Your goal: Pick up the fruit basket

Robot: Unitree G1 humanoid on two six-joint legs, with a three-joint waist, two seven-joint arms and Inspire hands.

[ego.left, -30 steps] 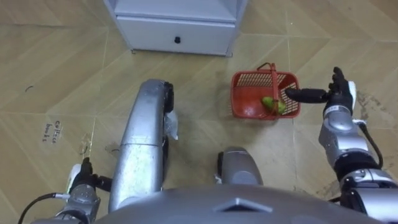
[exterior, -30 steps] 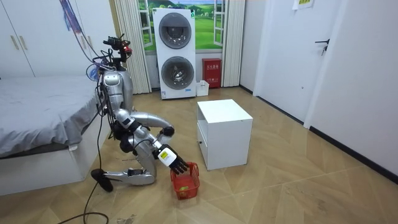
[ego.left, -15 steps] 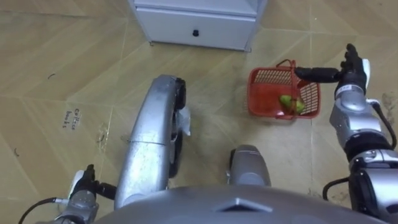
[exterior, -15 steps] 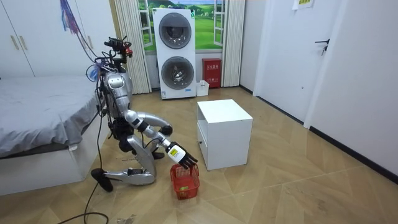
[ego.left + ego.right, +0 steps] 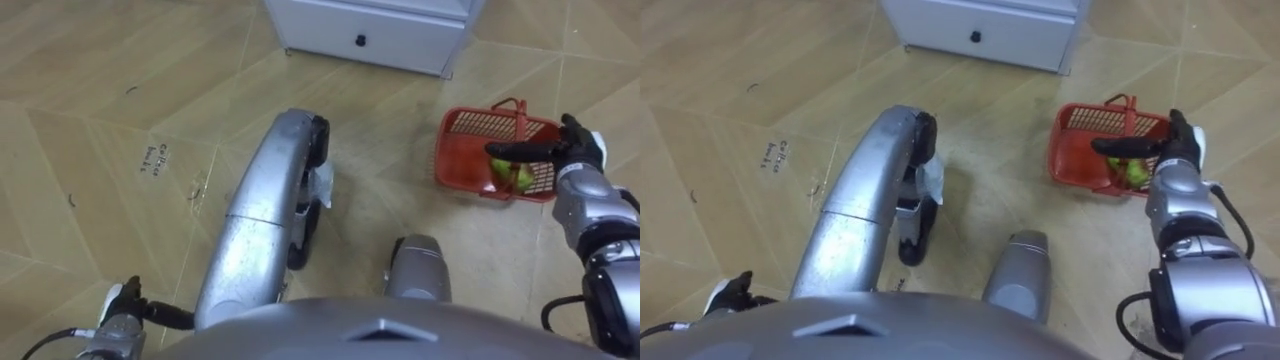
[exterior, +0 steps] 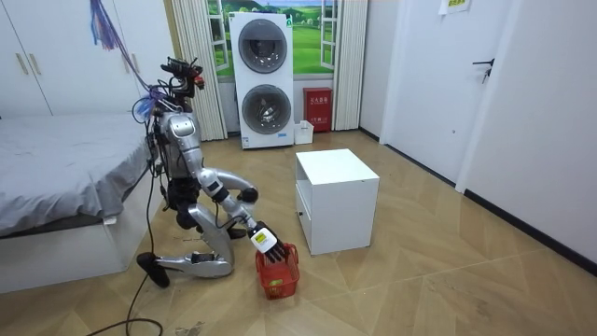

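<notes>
The red fruit basket (image 5: 470, 150) sits on the floor near the white cabinet (image 5: 380, 25), with green fruit (image 5: 515, 176) inside. It is probably light, stiff mesh, so take it by its raised handle (image 5: 518, 112). Your right hand (image 5: 578, 162) reaches over it, fingers straight and holding nothing. Your left hand (image 5: 120, 305) hangs low, open and holding nothing.

red basket (image 5: 462, 150): 1 | green fruit (image 5: 515, 176) inside: count cannot be told | white cabinet (image 6: 336, 177): 1 | drawer (image 5: 415, 48): 1 | dark knob (image 5: 360, 41): 1 | washing machines (image 6: 264, 51): 2, stacked | bed (image 6: 56, 177): 1 | small red box (image 6: 317, 105): 1 | hands: 2, left hand (image 5: 124, 300) and right hand (image 5: 577, 150)
</notes>
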